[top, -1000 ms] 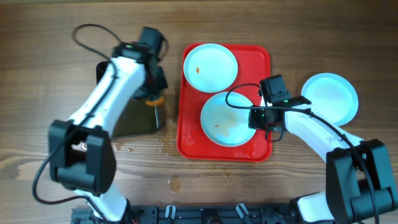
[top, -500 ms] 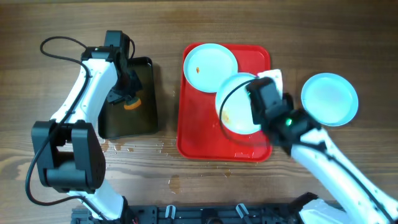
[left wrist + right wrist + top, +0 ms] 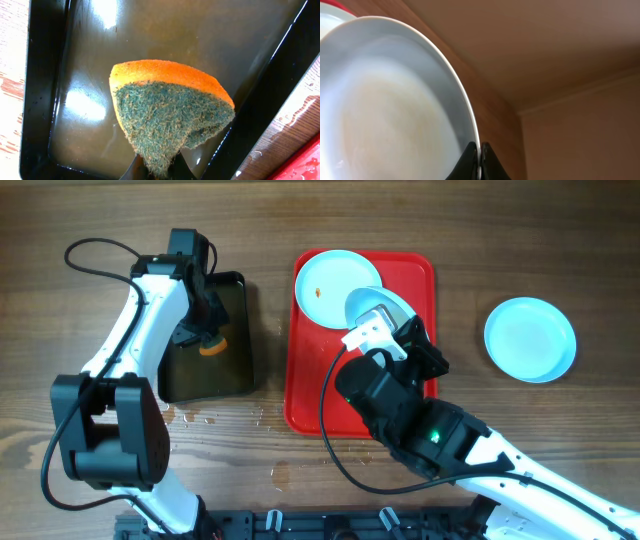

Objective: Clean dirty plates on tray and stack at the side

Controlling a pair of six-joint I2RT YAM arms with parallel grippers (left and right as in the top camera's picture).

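Gripped plate (image 3: pixel 385 302) raised, seemingly tilted, sponge (image 3: pixel 170 110) unmoved

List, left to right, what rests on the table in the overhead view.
black water tray → red tray → lone blue plate on the bare wood.

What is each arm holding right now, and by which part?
The right gripper pinches a pale blue plate by its rim. The left gripper holds the orange-and-green sponge by its lower corner, over the black tray.
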